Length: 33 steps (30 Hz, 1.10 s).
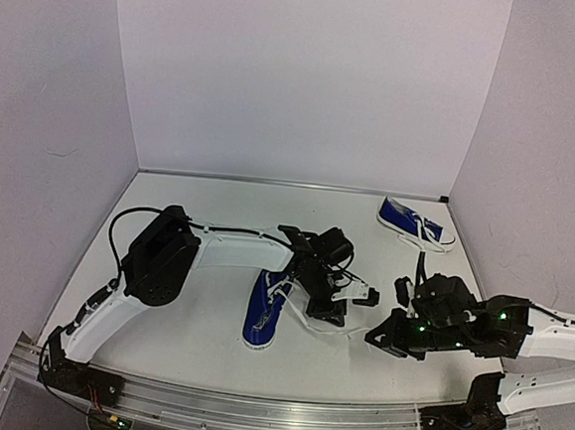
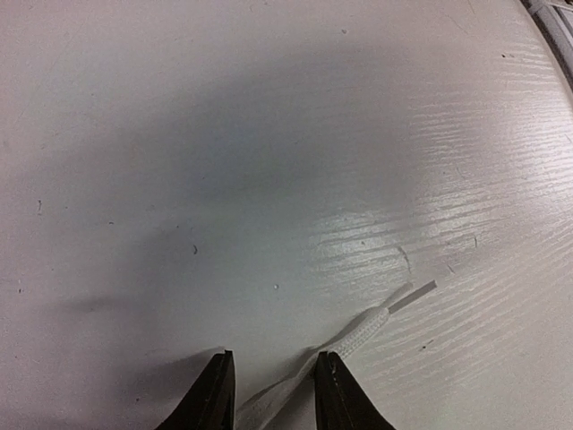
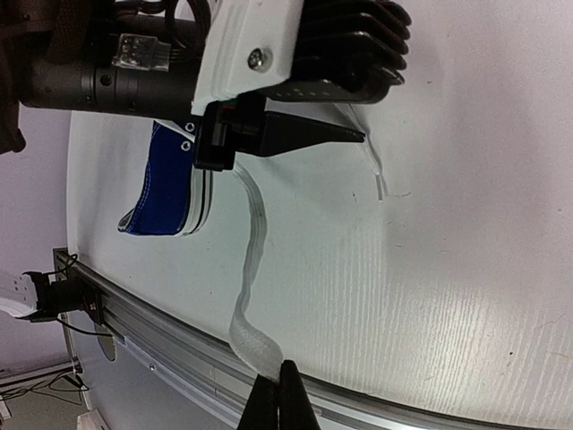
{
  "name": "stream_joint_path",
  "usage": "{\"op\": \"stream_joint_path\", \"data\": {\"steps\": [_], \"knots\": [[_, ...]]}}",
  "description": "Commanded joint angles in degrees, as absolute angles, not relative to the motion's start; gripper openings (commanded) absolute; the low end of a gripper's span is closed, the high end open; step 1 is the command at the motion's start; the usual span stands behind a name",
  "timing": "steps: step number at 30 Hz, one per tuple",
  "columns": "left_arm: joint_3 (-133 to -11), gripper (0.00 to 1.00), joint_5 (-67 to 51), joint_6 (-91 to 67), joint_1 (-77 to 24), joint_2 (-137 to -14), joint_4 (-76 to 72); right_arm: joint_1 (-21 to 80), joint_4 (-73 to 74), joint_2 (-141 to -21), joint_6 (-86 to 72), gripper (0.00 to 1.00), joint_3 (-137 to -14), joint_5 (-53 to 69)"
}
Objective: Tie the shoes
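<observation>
One blue shoe [image 1: 262, 313] lies mid-table, toe toward the near edge; its side also shows in the right wrist view [image 3: 166, 188]. The other shoe [image 1: 414, 223] lies at the back right. My left gripper [image 1: 337, 317] hangs low just right of the near shoe. Its jaws stand a little apart [image 2: 274, 356], and a white lace end [image 2: 376, 322] runs between them, brushing the right finger, its tip flat on the table. My right gripper [image 3: 279, 394] is shut on the other lace [image 3: 251, 260], which stretches from the shoe to the fingertips near the front rail.
A metal rail [image 1: 282, 414] runs along the near table edge, close under the right gripper [image 1: 375, 338]. Pale walls enclose the white table [image 1: 218, 210] on three sides. The left arm's wrist [image 3: 295, 54] hangs just beyond the right gripper.
</observation>
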State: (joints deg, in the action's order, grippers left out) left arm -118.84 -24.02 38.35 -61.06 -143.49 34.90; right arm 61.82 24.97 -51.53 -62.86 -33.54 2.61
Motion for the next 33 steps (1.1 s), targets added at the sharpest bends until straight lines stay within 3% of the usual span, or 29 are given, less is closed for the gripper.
{"op": "stream_joint_path", "data": {"steps": [1,3,7,13,22,28,33], "knots": [[-121.3,0.27,-21.2,40.9,-61.6,-144.6,38.6,62.1,24.8,-51.4,-62.5,0.00,-33.7,1.0],[-118.5,0.21,-20.2,40.1,-61.6,-143.2,35.6,62.1,24.4,-51.4,-61.8,0.00,-34.3,0.5],[-114.2,0.01,-19.9,35.5,-61.0,-140.1,30.2,62.1,23.4,-54.8,-59.1,0.00,-37.6,0.0],[-111.9,0.00,-18.3,19.7,-56.1,-131.0,23.3,62.1,21.8,-61.5,-54.1,0.00,-42.9,-3.2],[-90.2,0.00,-2.5,-2.0,-46.7,-104.1,15.2,60.4,18.8,-73.8,-44.9,0.00,-55.0,-9.7],[-73.5,0.00,10.7,-12.9,-39.6,-89.6,19.9,49.5,14.9,-78.6,-37.7,0.00,-56.3,-4.9],[-61.0,0.00,12.3,-17.0,-35.6,-80.8,19.5,40.7,14.8,-76.0,-33.4,0.00,-54.3,-1.5]]}}
